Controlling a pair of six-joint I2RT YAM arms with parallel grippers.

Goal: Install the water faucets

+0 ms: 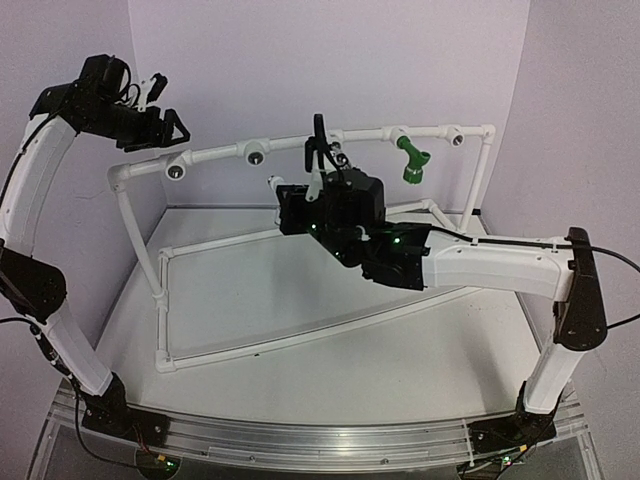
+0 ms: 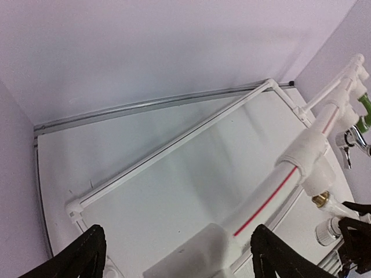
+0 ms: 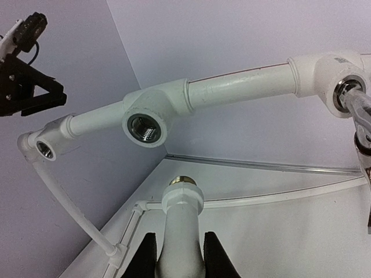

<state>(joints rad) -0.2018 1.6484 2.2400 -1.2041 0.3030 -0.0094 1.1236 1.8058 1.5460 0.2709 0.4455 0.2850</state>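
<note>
My right gripper (image 3: 179,246) is shut on a white water faucet (image 3: 183,217), its brass threaded end pointing up just below an empty threaded socket (image 3: 144,127) of the white pipe frame (image 3: 237,87). From above, the right gripper (image 1: 285,195) holds this faucet (image 1: 274,184) in front of the top rail. A green faucet (image 1: 411,160) hangs from the rail further right, and a chrome faucet (image 3: 355,113) sits in the fitting beside the empty socket. My left gripper (image 1: 166,128) hovers open over the rail's left end; its fingers (image 2: 87,255) are above the pipe (image 2: 272,194) without touching it.
The pipe frame's lower loop (image 1: 250,345) lies on the white table, with an upright post (image 1: 140,235) at the left and another (image 1: 480,175) at the right. A second empty socket (image 3: 45,149) sits at the rail's left corner. Purple walls close in behind.
</note>
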